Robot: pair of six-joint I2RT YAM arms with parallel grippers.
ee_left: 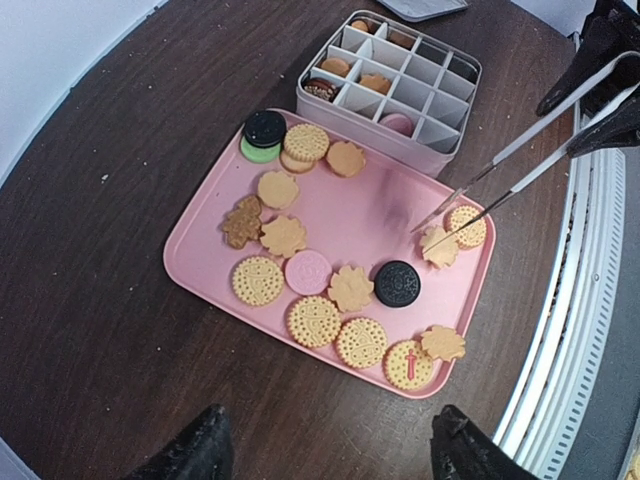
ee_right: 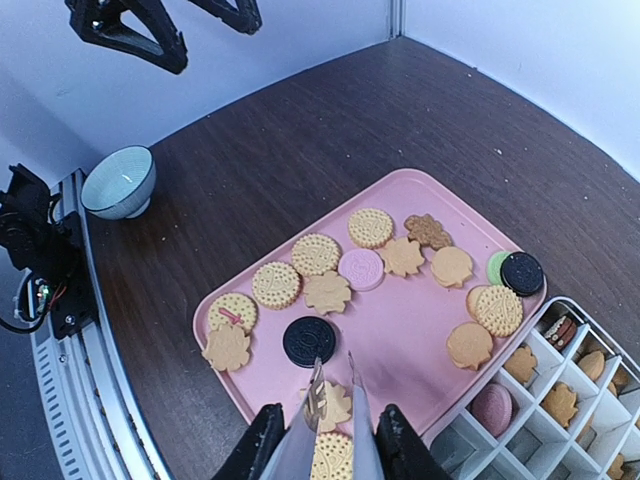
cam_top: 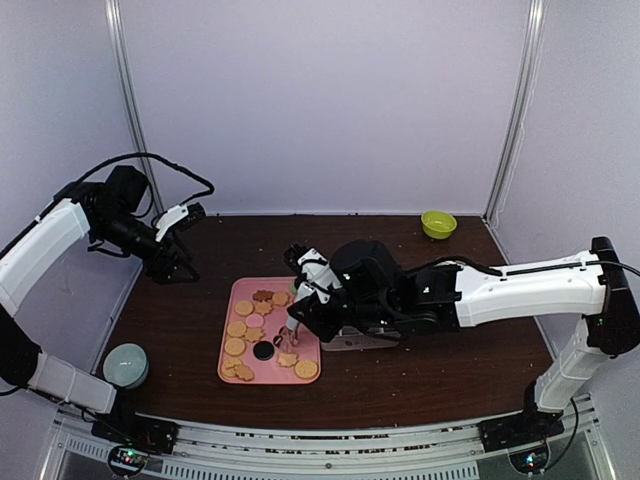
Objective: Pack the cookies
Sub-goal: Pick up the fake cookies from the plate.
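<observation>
The right gripper (ee_right: pixel 322 442) clamps metal tongs (ee_left: pixel 510 175), tips straddling a flower cookie (ee_left: pixel 438 247) among cookies (ee_left: pixel 314 321) on the pink tray (ee_left: pixel 375 210), probably bound for the divided box (ee_left: pixel 440 152). The left gripper (ee_left: pixel 330 442) hangs spread, empty.

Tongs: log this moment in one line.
right gripper: holding tongs | tongs: tips at flower cookie on pink tray | left gripper: open, empty | box: partly filled

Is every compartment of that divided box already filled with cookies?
No, most compartments of the divided box show bare white bottoms; only a few hold cookies.
</observation>
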